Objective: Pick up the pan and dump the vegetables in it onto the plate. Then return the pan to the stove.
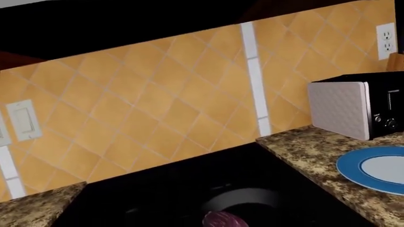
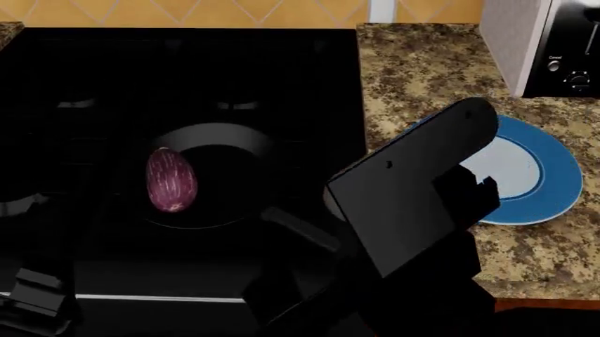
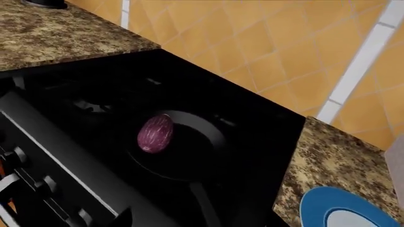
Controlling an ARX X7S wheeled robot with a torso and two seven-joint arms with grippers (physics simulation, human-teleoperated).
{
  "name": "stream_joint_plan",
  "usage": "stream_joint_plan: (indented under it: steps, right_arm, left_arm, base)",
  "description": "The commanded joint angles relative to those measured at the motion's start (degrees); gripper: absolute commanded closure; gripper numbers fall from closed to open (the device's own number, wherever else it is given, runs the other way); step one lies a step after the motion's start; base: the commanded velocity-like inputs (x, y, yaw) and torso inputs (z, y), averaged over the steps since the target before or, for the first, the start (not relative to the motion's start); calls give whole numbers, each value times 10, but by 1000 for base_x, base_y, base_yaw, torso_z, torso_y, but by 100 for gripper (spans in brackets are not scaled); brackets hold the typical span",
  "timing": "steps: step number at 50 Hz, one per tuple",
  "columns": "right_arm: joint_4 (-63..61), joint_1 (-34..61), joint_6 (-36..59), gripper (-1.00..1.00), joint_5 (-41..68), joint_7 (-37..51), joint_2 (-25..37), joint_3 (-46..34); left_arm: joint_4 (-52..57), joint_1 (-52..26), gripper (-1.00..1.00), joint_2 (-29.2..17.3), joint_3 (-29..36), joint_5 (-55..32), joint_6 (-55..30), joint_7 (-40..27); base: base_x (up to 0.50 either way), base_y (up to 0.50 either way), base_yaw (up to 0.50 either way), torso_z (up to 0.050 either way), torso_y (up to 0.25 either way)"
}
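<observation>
Now the pan [image 2: 211, 175] is sitting on the stove [image 2: 112, 77], its short handle [image 2: 300, 228] pointing toward the robot and the right-hand counter [image 2: 422, 77]. The eggplant [image 2: 171, 180] is lying against the pan's left rim, loose, and it is likely going to roll as soon as the pan tips. The pan is looking stiff and fairly heavy, with a glossy rim that may slip, so the handle is the place to take hold, close to the bowl. The right arm [image 2: 412, 203] is hanging over the counter's edge between pan and plate [image 2: 553, 175]; I cannot tell how its hand is set, nor the left's. The plate is lying just beside the stove, with a toaster [image 2: 544, 42] close behind it, so room is lying mostly in front.
</observation>
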Motion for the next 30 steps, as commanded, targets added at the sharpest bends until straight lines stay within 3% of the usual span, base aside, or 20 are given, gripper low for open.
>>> stream_joint_plan:
  steps: [1,11,30]
  right_arm:
    - [16,-5,-6,-100,-46,-55,4,-23]
    - [53,1,-43,-100,-189,-172,7,-105]
    - [143,64,-84,-100,-311,-262,-5,-234]
  left_arm:
    - [-1,8,-100,-3,6,-1,10,-2]
    - [4,2,-100,-8,0,-17,8,-12]
    - [2,24,-100,-18,1,-11,33,-11]
  base:
    - [0,0,0,0,0]
    - [0,0,0,0,0]
    - [0,0,0,0,0]
